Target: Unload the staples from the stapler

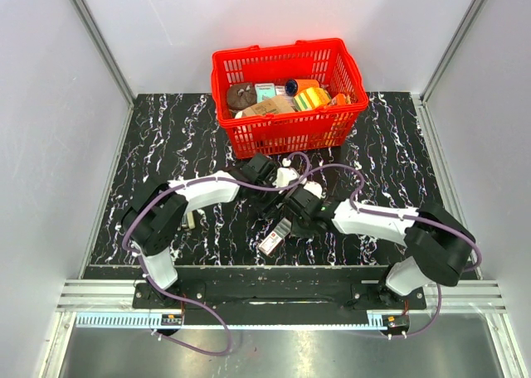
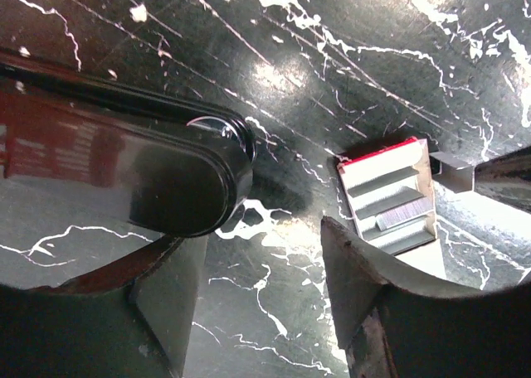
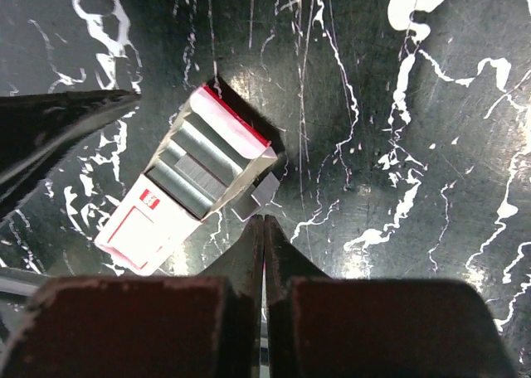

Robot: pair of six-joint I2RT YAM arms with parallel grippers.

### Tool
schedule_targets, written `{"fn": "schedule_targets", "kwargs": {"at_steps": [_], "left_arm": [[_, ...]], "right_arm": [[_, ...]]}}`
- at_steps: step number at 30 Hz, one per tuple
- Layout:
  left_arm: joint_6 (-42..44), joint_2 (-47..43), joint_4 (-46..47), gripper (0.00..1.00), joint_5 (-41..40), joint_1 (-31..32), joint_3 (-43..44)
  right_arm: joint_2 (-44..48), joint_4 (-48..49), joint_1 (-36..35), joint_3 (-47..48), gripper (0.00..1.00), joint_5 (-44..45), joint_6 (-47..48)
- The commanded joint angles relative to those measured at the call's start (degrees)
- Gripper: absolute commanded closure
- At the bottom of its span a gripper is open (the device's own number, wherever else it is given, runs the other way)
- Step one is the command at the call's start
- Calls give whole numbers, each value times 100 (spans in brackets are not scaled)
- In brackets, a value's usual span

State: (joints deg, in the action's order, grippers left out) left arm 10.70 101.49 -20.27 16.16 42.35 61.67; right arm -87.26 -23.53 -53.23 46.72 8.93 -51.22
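Note:
The black stapler (image 2: 124, 171) lies on the dark marbled table, its rounded end next to my left finger. My left gripper (image 2: 261, 233) is open and empty over bare table between the stapler and an open white-and-red staple box (image 2: 390, 197). The box also shows in the right wrist view (image 3: 178, 191) and in the top view (image 1: 275, 238). My right gripper (image 3: 264, 218) is shut, with a short grey staple strip (image 3: 261, 196) at its tips beside the box. The strip also shows in the left wrist view (image 2: 452, 169). In the top view both grippers, left (image 1: 278, 187) and right (image 1: 297, 220), meet mid-table.
A red plastic basket (image 1: 286, 133) filled with several small items stands at the back of the table, just behind the left wrist. Grey walls enclose the table on the left, right and back.

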Motion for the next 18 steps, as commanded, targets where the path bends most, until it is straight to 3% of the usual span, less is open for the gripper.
{"fn": "schedule_targets", "kwargs": {"at_steps": [1, 4, 12, 18], "left_arm": [[64, 81, 208, 39, -148, 81, 196], [73, 107, 208, 39, -149, 72, 196], [99, 29, 199, 38, -157, 81, 144], [125, 99, 182, 38, -157, 72, 152]], "right_arm": [[490, -99, 15, 92, 100, 232, 42], [649, -99, 15, -75, 100, 302, 60], [702, 190, 15, -409, 61, 109, 533], [1070, 348, 15, -769, 55, 135, 815]]}}
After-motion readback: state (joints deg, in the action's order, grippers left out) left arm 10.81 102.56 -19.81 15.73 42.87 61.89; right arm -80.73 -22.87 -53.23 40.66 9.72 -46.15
